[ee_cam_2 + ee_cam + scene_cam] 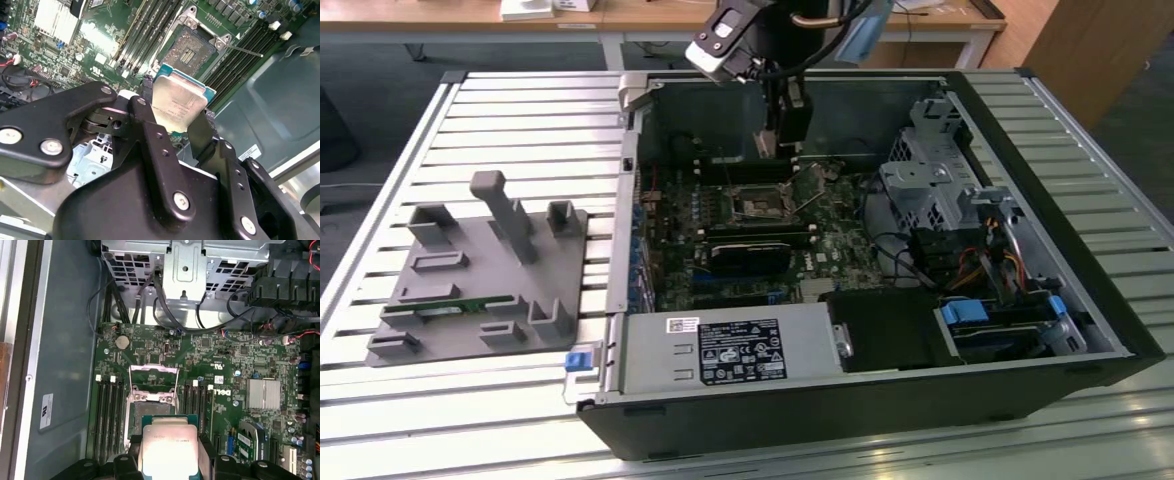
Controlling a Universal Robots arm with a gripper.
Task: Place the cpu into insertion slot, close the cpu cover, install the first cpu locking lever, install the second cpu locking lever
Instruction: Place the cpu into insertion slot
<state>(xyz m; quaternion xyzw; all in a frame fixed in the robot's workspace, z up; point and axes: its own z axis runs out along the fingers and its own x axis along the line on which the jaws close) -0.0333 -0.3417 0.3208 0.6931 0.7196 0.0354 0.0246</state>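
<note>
My gripper [176, 107] is shut on the cpu [180, 97], a pale silvery square chip on a green backing, with black fingers [146, 112] on two opposite edges. In the first wrist view the cpu [167, 445] hangs just short of the insertion slot [150, 412], not touching it. The slot [192, 47] is a dark square recess with a silver rim in the green board. The cpu cover [152, 377] stands flipped open on the slot's far side. A thin locking lever [245, 50] sticks out beside the slot. In the exterior view the gripper [783, 140] hovers inside the case above the slot [761, 203].
The open computer case [1067, 330] lies on a slatted metal table [520, 110]. Memory slots [107, 415] flank the socket, a drive cage [927, 190] and cables stand at the exterior view's right, and a grey parts fixture [480, 270] sits at its left.
</note>
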